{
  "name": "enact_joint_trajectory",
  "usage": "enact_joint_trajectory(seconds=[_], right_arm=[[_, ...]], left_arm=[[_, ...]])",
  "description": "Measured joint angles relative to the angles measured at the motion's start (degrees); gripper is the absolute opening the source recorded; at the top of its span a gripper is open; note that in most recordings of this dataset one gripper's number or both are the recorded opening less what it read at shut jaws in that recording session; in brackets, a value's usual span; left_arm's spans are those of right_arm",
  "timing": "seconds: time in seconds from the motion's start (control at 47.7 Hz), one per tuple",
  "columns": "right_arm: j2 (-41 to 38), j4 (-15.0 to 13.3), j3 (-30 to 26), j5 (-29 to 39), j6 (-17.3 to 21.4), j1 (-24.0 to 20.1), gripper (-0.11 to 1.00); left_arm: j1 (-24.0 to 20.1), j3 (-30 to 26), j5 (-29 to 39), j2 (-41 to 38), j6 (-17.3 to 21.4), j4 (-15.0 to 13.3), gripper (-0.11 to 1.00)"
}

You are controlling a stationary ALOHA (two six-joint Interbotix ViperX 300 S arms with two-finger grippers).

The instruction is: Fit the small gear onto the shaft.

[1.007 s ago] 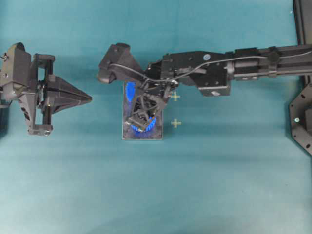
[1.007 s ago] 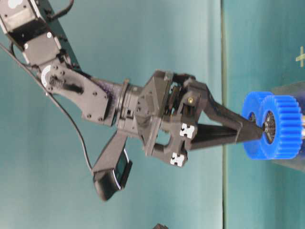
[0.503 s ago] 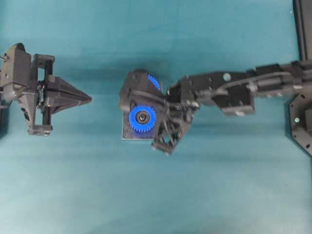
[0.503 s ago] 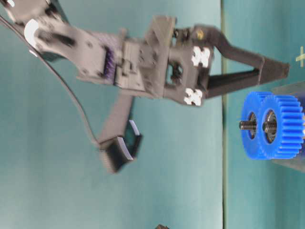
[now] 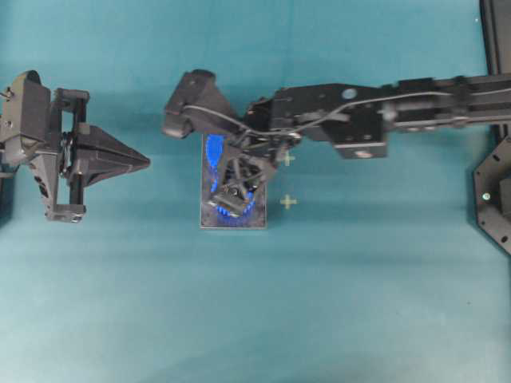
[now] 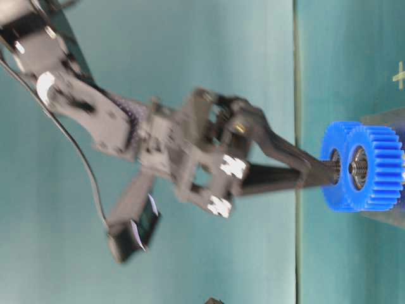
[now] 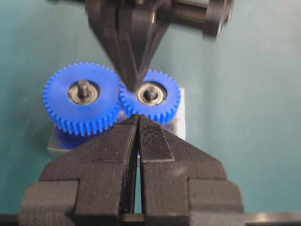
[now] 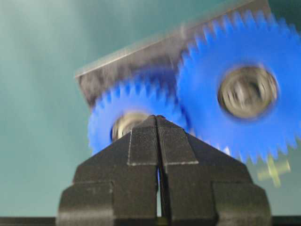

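Observation:
The small gear (image 7: pixel 164 106) sits on the grey plate (image 7: pixel 181 101) beside the larger blue gear (image 7: pixel 82 113), their teeth meshed. The shaft (image 7: pixel 150 94) shows as a pin end in the small gear's hub. My right gripper (image 7: pixel 133 84) is shut with nothing in it. It points down, its tip at the small gear's (image 8: pixel 106 117) hub, just above it. From overhead, the right gripper (image 5: pixel 227 199) covers most of the small gear (image 5: pixel 243 207). My left gripper (image 5: pixel 148 162) is shut and empty, well left of the plate (image 5: pixel 209 222).
The larger gear (image 8: pixel 211 61) stands on its own pin at the plate's far end. Two yellow cross marks (image 5: pixel 288 202) lie on the teal table right of the plate. A dark frame (image 5: pixel 495 199) stands at the right edge.
Half a second ago the right gripper was lifted up and off the gears. It has come back down with its tip at the small gear's hub. The left arm has not moved.

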State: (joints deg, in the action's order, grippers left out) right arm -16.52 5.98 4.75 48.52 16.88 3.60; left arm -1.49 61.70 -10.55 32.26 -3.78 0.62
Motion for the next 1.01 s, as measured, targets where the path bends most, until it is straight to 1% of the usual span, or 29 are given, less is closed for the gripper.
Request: enact_joint_trajectory(seconds=[0.147,0.315,0.419,0.524,0.629,0.713,0.86,1.007], right_arm=[[-0.7,0.1,0.2,1.6,-0.1,0.4,-0.01],[1.1,0.2,3.1,2.7,0.0,0.4,-0.01],[3.1,0.9,5.6,2.9,0.2,-0.7,-0.01],[4.8,1.4,8.3,3.4,1.5,-2.3,-0.01],[5.8,1.7,9.7,4.4,2.5,-3.9,-0.01],[6.7,1.8,9.4,3.9,2.6,-3.9,-0.01],[6.7,1.1,6.9,1.9,2.5,-1.8,-0.01],[4.1,0.2,3.8,0.8,2.5,-0.4,-0.01]], left_arm=[[0.0,0.0,-0.1,0.0,0.0,0.1,0.0],[0.0,0.0,-0.1,0.0,0.0,0.1,0.0],[0.0,0.0,0.0,0.1,0.0,0.1,0.0],[0.0,0.0,-0.1,0.1,0.0,0.1,0.0],[0.0,0.0,-0.1,0.1,0.0,0.1,0.0],[0.0,0.0,-0.1,0.1,0.0,0.1,0.0],[0.0,0.0,-0.1,0.1,0.0,0.1,0.0],[0.0,0.0,-0.1,0.1,0.0,0.0,0.0]])
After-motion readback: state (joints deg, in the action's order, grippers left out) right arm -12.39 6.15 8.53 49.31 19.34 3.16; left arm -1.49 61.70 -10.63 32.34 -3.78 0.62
